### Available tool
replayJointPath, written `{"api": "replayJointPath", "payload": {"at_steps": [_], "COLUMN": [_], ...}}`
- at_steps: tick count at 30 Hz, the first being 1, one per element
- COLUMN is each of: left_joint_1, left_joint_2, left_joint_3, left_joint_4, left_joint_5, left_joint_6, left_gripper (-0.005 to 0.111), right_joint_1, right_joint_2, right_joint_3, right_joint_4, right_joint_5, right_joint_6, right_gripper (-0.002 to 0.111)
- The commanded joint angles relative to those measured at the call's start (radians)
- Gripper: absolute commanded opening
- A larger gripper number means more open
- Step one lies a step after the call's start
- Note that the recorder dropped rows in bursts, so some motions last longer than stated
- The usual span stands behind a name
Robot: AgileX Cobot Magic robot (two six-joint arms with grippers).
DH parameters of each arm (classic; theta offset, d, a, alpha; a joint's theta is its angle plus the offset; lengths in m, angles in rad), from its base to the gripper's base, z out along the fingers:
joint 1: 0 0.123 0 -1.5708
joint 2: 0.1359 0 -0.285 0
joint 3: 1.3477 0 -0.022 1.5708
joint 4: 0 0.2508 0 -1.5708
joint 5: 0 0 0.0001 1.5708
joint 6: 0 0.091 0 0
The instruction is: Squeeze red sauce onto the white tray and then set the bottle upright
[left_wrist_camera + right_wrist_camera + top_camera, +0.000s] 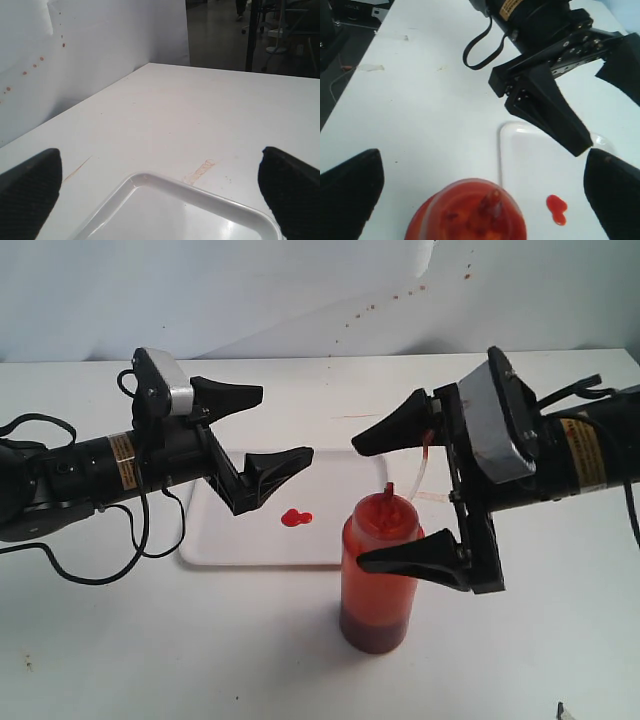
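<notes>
The bottle (378, 575) stands upright on the desk (150, 640), nozzle up, just off the near right corner of the white tray (225, 545). A small glossy blob of red sauce (296, 518), two joined drops, lies near the tray's middle. I judge the squeeze done and the bottle set upright; what seems left is for me to draw the arms clear. The right pincer (358, 503) is spread wide with the bottle between its jaws, and from its wrist camera neither finger appears to touch the plastic. The left pincer (287, 422), also spread and empty, hangs over the tray's far side. The bottle is translucent orange-red, darker at the base, and looks mostly empty. A thin clear tether trails to the right of the nozzle.
</notes>
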Motion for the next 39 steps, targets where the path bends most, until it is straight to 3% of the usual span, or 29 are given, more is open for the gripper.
{"api": "replayJointPath", "payload": {"at_steps": [1,13,20,23,25,29,30,35,39], "left_joint_1": [0.002,0.002,0.009,0.046,0.081,0.164,0.184,0.254,0.27], "left_joint_2": [-0.007,-0.007,-0.007,-0.007,-0.019,-0.029,-0.032,-0.032,-0.032], "left_joint_3": [-0.007,-0.007,-0.007,-0.007,-0.007,-0.007,-0.007,-0.007,-0.007], "left_joint_4": [-0.008,-0.003,0.061,0.143,0.157,0.174,0.182,0.165,0.133], "left_joint_5": [-0.01,-0.01,-0.082,-0.155,-0.155,-0.155,-0.155,-0.155,-0.155], "left_joint_6": [-0.01,-0.012,-0.014,-0.045,-0.091,-0.157,-0.175,-0.296,-0.379], "left_gripper": [0.104,0.104,0.103,0.086,0.066,0.008,0.0,0.001,0.001], "right_joint_1": [-0.003,-0.003,-0.003,-0.003,-0.003,-0.003,-0.003,-0.003,-0.003], "right_joint_2": [-0.044,-0.194,-0.344,-0.406,-0.441,-0.491,-0.499,-0.516,-0.516], "right_joint_3": [0.001,0.001,0.001,0.006,0.027,0.074,0.079,0.087,0.087], "right_joint_4": [0.073,0.167,0.146,0.092,0.097,0.221,0.253,0.454,0.459], "right_joint_5": [0.052,0.04,0.187,0.329,0.431,0.63,0.677,0.974,0.999], "right_joint_6": [-0.008,0.026,0.236,0.353,0.385,0.381,0.378,0.378,0.378], "right_gripper": [0.105,0.105,0.105,0.105,0.105,0.105,0.105,0.105,0.105]}}
